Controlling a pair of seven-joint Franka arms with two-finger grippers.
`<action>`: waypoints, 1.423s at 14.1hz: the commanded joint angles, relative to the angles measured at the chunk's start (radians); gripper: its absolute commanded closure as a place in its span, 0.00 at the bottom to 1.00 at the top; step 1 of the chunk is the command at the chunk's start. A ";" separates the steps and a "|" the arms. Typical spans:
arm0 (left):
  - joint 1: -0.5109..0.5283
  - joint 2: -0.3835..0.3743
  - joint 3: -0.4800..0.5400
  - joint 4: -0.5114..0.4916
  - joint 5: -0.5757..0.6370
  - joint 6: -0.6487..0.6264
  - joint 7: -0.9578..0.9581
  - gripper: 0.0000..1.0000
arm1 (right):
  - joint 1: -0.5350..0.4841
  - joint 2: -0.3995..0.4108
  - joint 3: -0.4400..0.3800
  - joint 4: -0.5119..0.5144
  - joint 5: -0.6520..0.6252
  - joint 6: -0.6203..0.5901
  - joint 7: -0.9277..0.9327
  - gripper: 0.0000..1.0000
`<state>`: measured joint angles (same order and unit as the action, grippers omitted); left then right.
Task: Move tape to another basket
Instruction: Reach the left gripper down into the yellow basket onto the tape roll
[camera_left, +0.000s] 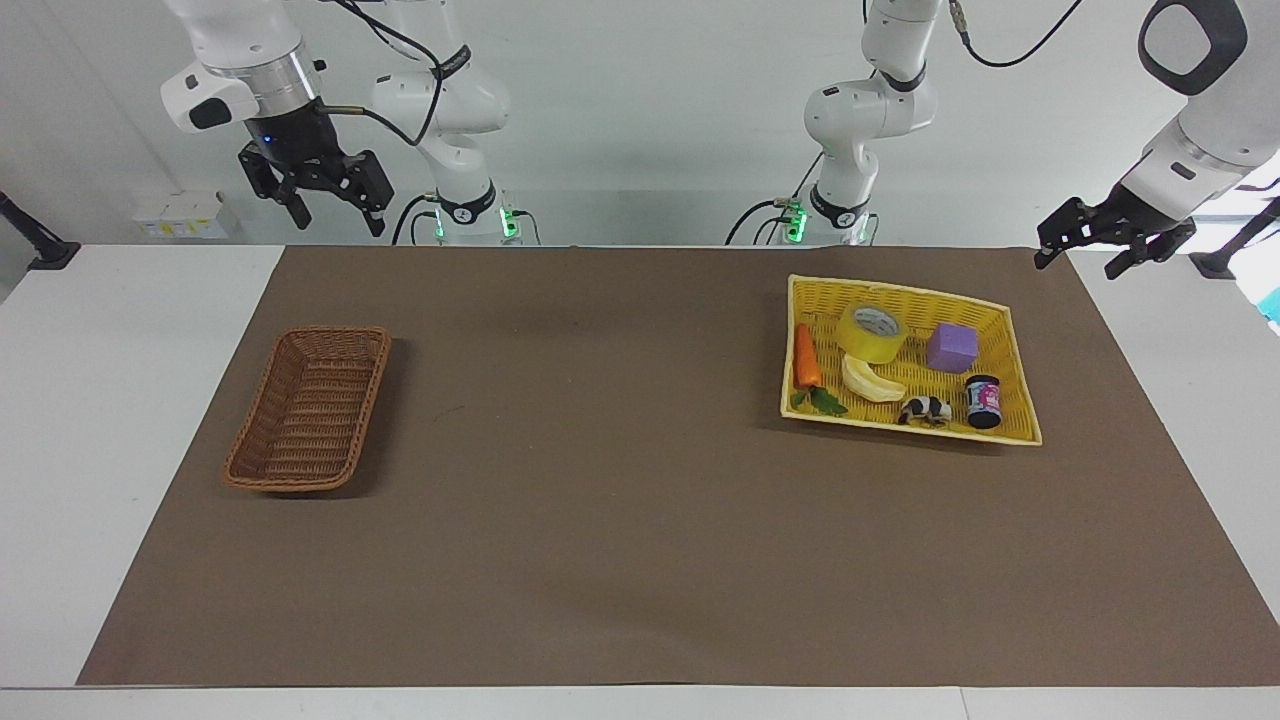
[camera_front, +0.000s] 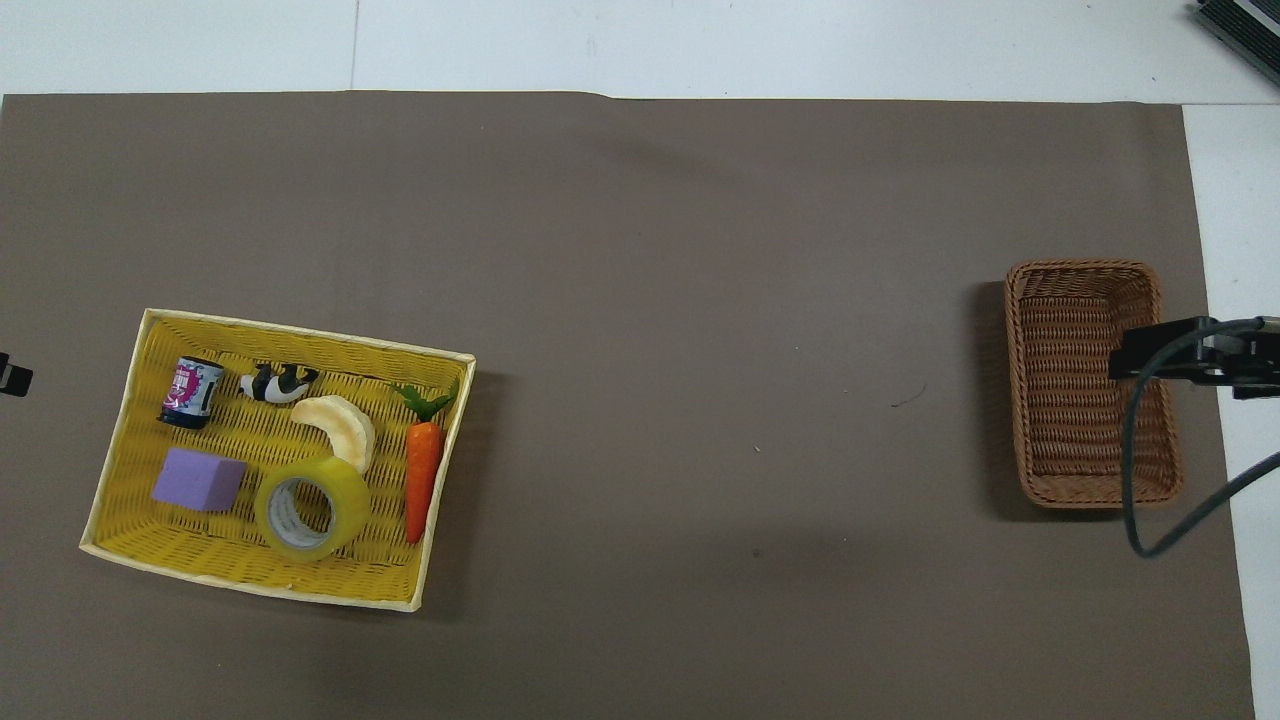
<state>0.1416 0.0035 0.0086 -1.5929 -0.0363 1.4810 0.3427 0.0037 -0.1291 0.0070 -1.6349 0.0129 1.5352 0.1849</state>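
Observation:
The tape (camera_left: 872, 332), a yellow roll with a white core, lies in the bright-yellow basket (camera_left: 900, 290) between a purple block and a carrot. It also shows in the overhead view (camera_front: 312, 507). The dark-brown wicker basket (camera_left: 262, 400) stands empty at the right arm's end of the table (camera_front: 1016, 380). My left gripper (camera_left: 1076, 266) is open and empty, raised beside the mat's corner, apart from the yellow basket. My right gripper (camera_left: 338, 222) is open and empty, raised high. From above the right gripper (camera_front: 1190, 360) overlaps the brown basket's edge.
The yellow basket (camera_front: 300, 333) also holds a purple block (camera_front: 198, 480), a peeled banana (camera_front: 340, 425), a carrot (camera_front: 423, 480), a small can (camera_front: 190, 392) and a black-and-white toy (camera_front: 275, 383). A brown mat (camera_left: 600, 480) covers the table.

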 joint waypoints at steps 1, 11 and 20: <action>0.001 -0.029 -0.006 -0.071 -0.002 0.048 0.015 0.00 | -0.014 -0.004 0.007 -0.002 0.016 -0.009 0.004 0.00; -0.095 -0.154 -0.010 -0.501 -0.002 0.257 -0.062 0.06 | -0.014 -0.004 0.007 -0.002 0.015 -0.010 0.004 0.00; -0.203 -0.149 -0.012 -0.806 -0.002 0.559 -0.220 0.09 | -0.014 -0.004 0.007 -0.002 0.015 -0.009 0.004 0.00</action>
<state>-0.0389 -0.1190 -0.0163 -2.3199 -0.0363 1.9643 0.1409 0.0036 -0.1291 0.0070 -1.6349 0.0129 1.5352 0.1849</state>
